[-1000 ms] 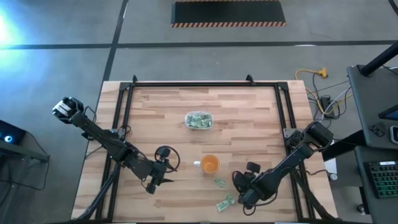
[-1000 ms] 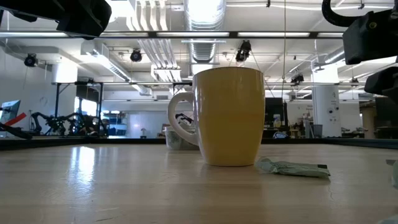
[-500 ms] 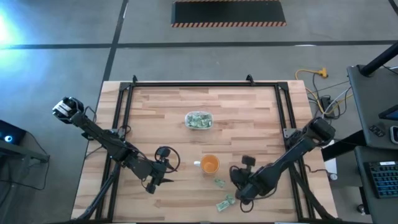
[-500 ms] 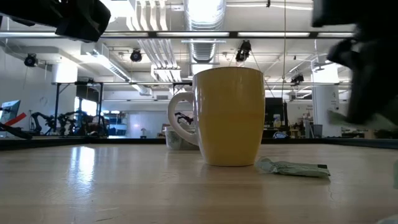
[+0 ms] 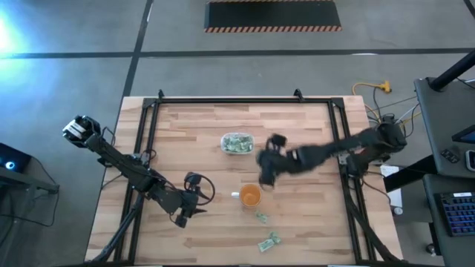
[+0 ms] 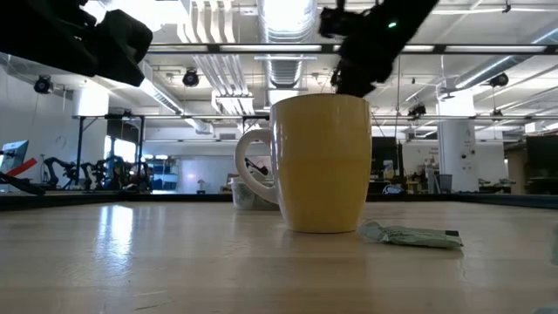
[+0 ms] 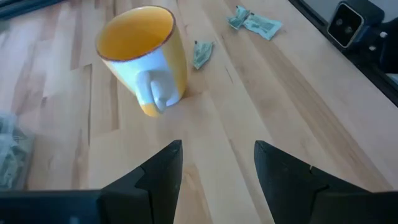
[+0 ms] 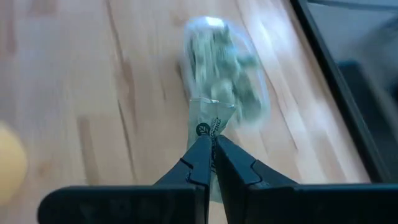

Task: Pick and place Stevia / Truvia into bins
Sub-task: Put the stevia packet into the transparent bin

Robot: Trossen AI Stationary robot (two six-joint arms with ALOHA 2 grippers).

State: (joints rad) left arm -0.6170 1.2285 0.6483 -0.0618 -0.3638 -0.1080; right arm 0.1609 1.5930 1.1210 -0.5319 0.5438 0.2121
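In the right wrist view my right gripper (image 8: 211,138) is shut on one pale green and white Stevia sachet (image 8: 208,115). From above, that gripper (image 5: 265,179) hangs over the table's middle, between the orange cup (image 5: 251,196) and the clear bin (image 5: 237,143). The bin stands on its base and holds several sachets (image 8: 227,68). Two more sachets (image 5: 261,216) (image 5: 269,242) lie flat near the table's near edge. My left gripper (image 5: 194,208) waits open to the left of the cup, its fingers (image 7: 158,171) apart with nothing between them. My right gripper pinches the sachet's near end (image 8: 209,132) between its two fingertips. The fingers slant downward toward the bin. The sachet sticks out past the fingertips and is lifted clear of the table.
The orange cup (image 6: 323,161) stands upright near the table's middle, its handle toward the left arm. In the low view one sachet (image 6: 410,235) lies beside the cup. Black frame rails (image 5: 148,141) run along the table's sides. Bare wood (image 5: 193,126) lies to the bin's left.
My right gripper has risen from the table's near right part and swung fast toward the far edge and the left, past the cup toward the bin, turning as it went. It carries a sachet clear of the table. The two loose sachets have stayed in place.
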